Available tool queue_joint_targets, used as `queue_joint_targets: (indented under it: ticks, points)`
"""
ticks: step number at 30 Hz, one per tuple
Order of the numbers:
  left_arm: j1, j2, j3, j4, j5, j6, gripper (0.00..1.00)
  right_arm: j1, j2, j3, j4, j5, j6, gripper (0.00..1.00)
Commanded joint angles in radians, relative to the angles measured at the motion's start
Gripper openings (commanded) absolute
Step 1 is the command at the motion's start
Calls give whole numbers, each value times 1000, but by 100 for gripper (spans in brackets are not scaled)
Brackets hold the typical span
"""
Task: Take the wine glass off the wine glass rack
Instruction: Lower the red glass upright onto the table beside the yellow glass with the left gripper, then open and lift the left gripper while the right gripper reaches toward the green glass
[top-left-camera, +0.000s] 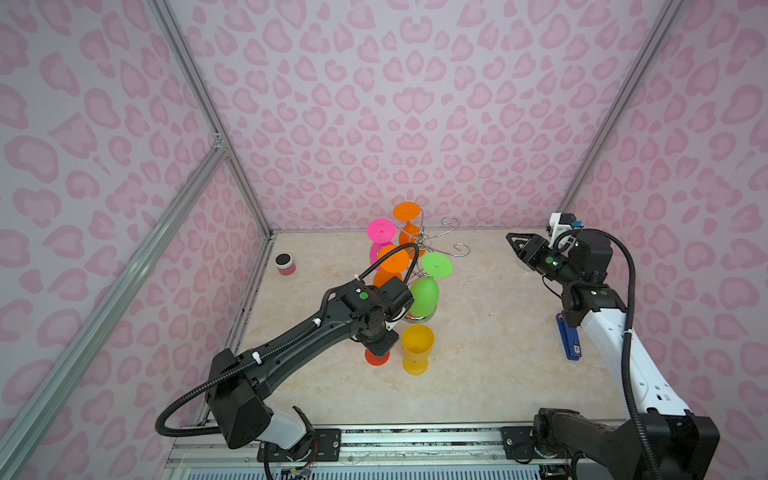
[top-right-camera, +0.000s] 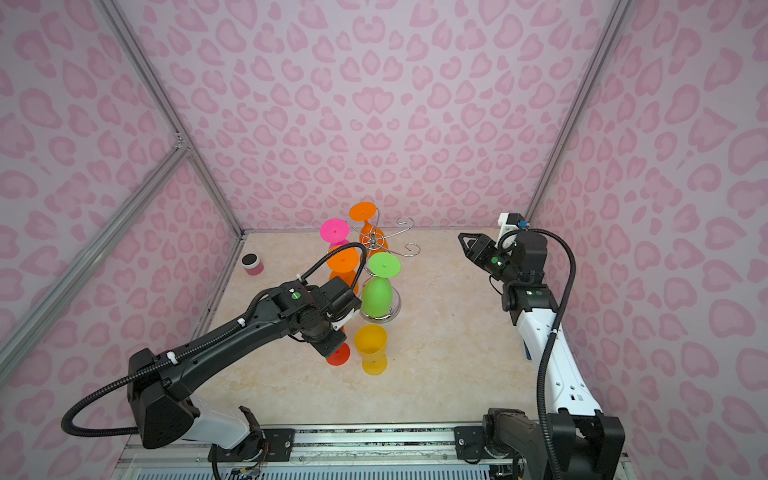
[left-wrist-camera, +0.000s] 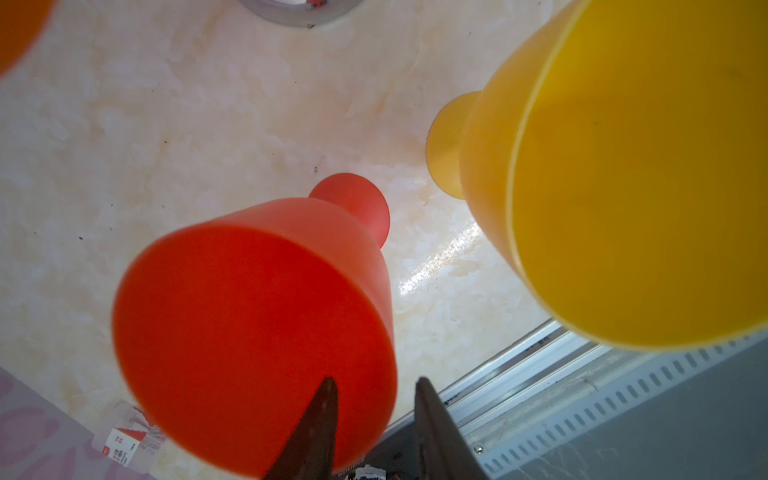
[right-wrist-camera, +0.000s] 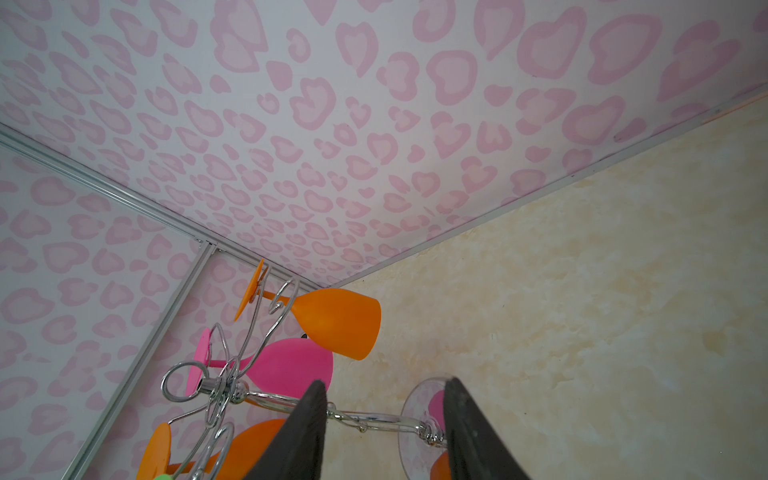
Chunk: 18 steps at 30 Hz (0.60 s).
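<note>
Left wrist: left hand (left-wrist-camera: 375, 381) spread astride red wine glass (left-wrist-camera: 249, 324) rim; right hand (right-wrist-camera: 384, 381) spread

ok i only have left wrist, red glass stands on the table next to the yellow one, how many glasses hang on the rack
Observer: Four hang on the rack: back orange glass, front orange glass, pink glass, green glass.
Operator: and where's the right tool
Observer: The right tool is off to the right of the rack, apart from it, open and empty.
Operator: anything else down there
Observer: A pink jar stands far to the left of the rack.
</note>
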Motion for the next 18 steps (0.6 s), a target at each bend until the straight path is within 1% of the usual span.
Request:
queue_joint_targets:
  ticks: [1,4,8,11,14,18]
  points:
    - [0,-6,18,-25,-2,-6,47,-1,6,-4,24,-5,-8,46]
    - [0,-20,29,-33,-10,-12,60,-1,4,-5,30,-11,-1,46]
    - [0,-56,45,-47,-15,-19,68,3,-4,-8,49,-35,29,46]
    - [0,-104,65,-73,-26,-28,72,24,-20,-4,59,-53,51,46]
    - [0,-178,90,-88,-26,-32,74,69,-37,20,27,-51,39,47]
    - [0,-283,143,-66,-39,-38,76,163,-49,58,-29,-23,10,47]
